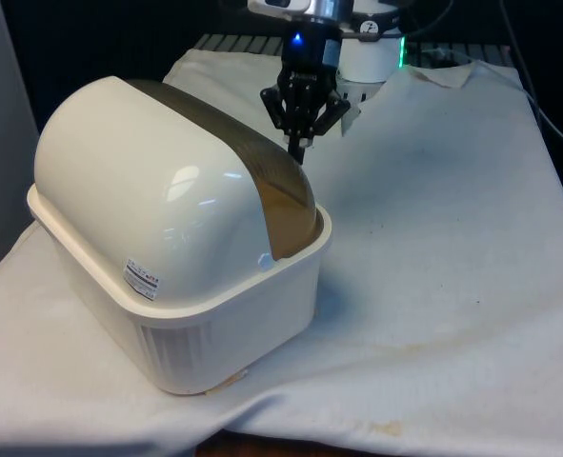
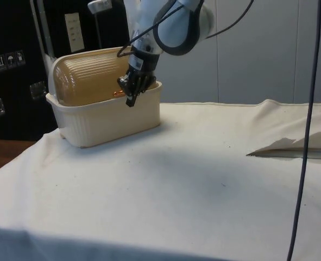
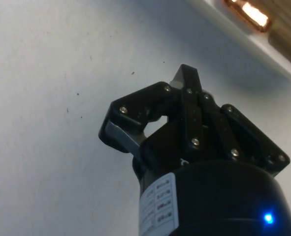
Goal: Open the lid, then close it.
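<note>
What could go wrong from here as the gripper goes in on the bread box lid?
1. The gripper sits at the box's rim, beside the amber lid, with its fingers together; it may slide off the lid's smooth curve rather than catch it.
2. The bread box stands loose on a rumpled white cloth; a sideways push could shift the whole box instead of rolling the lid.

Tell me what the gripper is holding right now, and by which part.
Nothing is held. The gripper has its fingers shut on nothing, hanging beside the bread box near its brown lid.
</note>
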Robot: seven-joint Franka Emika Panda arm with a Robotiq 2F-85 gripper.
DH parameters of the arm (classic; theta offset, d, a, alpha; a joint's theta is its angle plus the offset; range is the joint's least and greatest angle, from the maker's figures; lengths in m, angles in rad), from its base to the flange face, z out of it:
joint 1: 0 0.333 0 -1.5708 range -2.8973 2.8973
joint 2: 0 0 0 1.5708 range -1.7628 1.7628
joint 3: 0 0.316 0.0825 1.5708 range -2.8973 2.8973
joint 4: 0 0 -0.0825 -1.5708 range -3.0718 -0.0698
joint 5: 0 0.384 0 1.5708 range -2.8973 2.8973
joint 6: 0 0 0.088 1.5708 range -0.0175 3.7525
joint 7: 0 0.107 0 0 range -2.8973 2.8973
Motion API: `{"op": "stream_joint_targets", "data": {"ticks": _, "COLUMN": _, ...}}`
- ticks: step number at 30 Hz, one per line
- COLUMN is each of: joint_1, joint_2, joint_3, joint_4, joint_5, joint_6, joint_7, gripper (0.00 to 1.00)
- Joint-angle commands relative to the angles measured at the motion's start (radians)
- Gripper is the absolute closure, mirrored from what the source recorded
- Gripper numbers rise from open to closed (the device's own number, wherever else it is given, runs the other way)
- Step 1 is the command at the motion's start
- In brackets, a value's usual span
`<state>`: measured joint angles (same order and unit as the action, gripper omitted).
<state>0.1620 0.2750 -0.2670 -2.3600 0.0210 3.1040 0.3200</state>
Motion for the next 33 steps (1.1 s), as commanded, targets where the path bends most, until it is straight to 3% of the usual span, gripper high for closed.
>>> {"op": "stream_joint_targets", "data": {"ticks": 1, "joint_1": 0.016, "joint_2": 0.018, "joint_3": -0.033, "joint_4": 0.011, "joint_5": -0.014, "joint_6": 0.016, "joint_7": 0.014, "gripper": 1.0}}
{"op": "stream_joint_targets", "data": {"ticks": 4, "joint_1": 0.016, "joint_2": 0.026, "joint_3": -0.04, "joint_4": 0.022, "joint_5": -0.014, "joint_6": 0.012, "joint_7": 0.016, "gripper": 1.0}}
{"op": "stream_joint_targets", "data": {"ticks": 5, "joint_1": 0.0, "joint_2": 0.01, "joint_3": -0.007, "joint_4": 0.013, "joint_5": 0.0, "joint_6": 0.0, "joint_7": 0.003, "gripper": 1.0}}
{"op": "stream_joint_targets", "data": {"ticks": 6, "joint_1": 0.016, "joint_2": 0.028, "joint_3": -0.041, "joint_4": 0.025, "joint_5": -0.013, "joint_6": 0.011, "joint_7": 0.017, "gripper": 1.0}}
{"op": "stream_joint_targets", "data": {"ticks": 13, "joint_1": 0.016, "joint_2": 0.036, "joint_3": -0.055, "joint_4": 0.041, "joint_5": -0.013, "joint_6": 0.003, "joint_7": 0.024, "gripper": 1.0}}
{"op": "stream_joint_targets", "data": {"ticks": 14, "joint_1": 0.0, "joint_2": 0.023, "joint_3": -0.022, "joint_4": 0.032, "joint_5": 0.0, "joint_6": 0.0, "joint_7": 0.01, "gripper": 1.0}}
{"op": "stream_joint_targets", "data": {"ticks": 15, "joint_1": 0.016, "joint_2": 0.037, "joint_3": -0.057, "joint_4": 0.043, "joint_5": -0.013, "joint_6": 0.002, "joint_7": 0.025, "gripper": 1.0}}
{"op": "stream_joint_targets", "data": {"ticks": 23, "joint_1": 0.018, "joint_2": 0.041, "joint_3": -0.074, "joint_4": 0.054, "joint_5": -0.013, "joint_6": 0.002, "joint_7": 0.036, "gripper": 1.0}}
{"op": "stream_joint_targets", "data": {"ticks": 24, "joint_1": 0.0, "joint_2": 0.025, "joint_3": -0.04, "joint_4": 0.044, "joint_5": 0.0, "joint_6": -0.001, "joint_7": 0.022, "gripper": 1.0}}
{"op": "stream_joint_targets", "data": {"ticks": 25, "joint_1": 0.018, "joint_2": 0.042, "joint_3": -0.075, "joint_4": 0.056, "joint_5": -0.013, "joint_6": 0.002, "joint_7": 0.038, "gripper": 1.0}}
{"op": "stream_joint_targets", "data": {"ticks": 33, "joint_1": 0.018, "joint_2": 0.058, "joint_3": -0.08, "joint_4": 0.081, "joint_5": -0.011, "joint_6": 0.003, "joint_7": 0.059, "gripper": 1.0}}
